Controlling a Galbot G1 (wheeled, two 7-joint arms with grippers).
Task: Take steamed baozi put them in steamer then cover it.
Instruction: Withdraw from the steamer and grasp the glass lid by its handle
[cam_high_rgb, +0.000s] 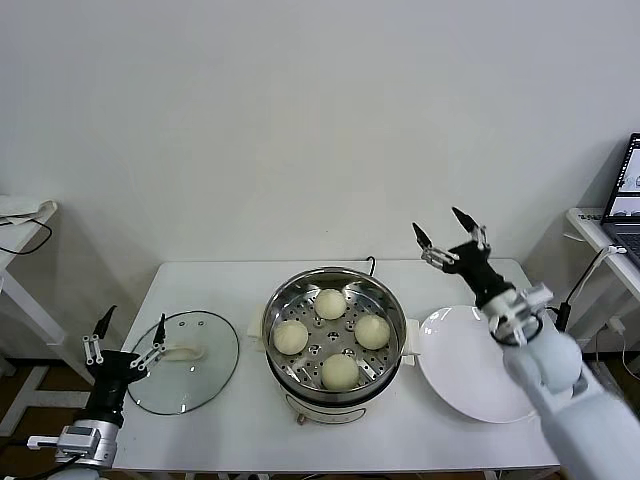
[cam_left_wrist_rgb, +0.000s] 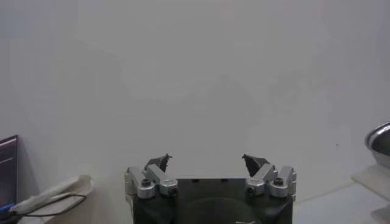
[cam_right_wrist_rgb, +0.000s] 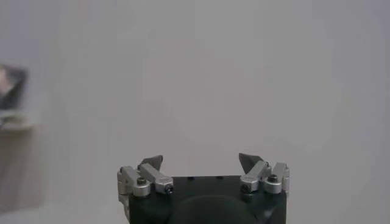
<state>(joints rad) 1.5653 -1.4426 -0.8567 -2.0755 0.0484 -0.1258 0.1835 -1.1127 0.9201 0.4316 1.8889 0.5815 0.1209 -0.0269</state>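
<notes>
A white table (cam_high_rgb: 200, 420) stands before a plain pale wall (cam_high_rgb: 300, 120) and carries three items in a row. At the centre sits the steamer (cam_high_rgb: 335, 340), a round shiny steel pot with a perforated tray and white side handles, uncovered. Inside it, on the tray, lie four steamed baozi: one at the far side (cam_high_rgb: 330, 303), one at the left (cam_high_rgb: 291, 336), one at the right (cam_high_rgb: 372, 331) and one at the near side (cam_high_rgb: 340, 371), each apart from its neighbours. To the left of the steamer, just beside it, the cover (cam_high_rgb: 185, 360) lies flat on the table, a clear glass lid with a metal rim and a white handle on top. To the right of the steamer, a white plate (cam_high_rgb: 470, 385) rests on the table with nothing on it. The left gripper (cam_high_rgb: 127, 340) hangs at the near left edge of the table, beside the cover's left rim, its fingers spread apart and holding nothing; the left wrist view shows the same spread tips (cam_left_wrist_rgb: 207, 163) against the wall, with the steamer's rim (cam_left_wrist_rgb: 381, 141) at the frame's edge. The right gripper (cam_high_rgb: 447, 232) is raised above the far edge of the plate, to the right of the steamer, fingers wide apart and empty; the right wrist view shows its tips (cam_right_wrist_rgb: 200, 162) parted against the wall. A laptop (cam_high_rgb: 628, 195) stands on a side desk at the far right, and cables lie on another desk at the far left.
</notes>
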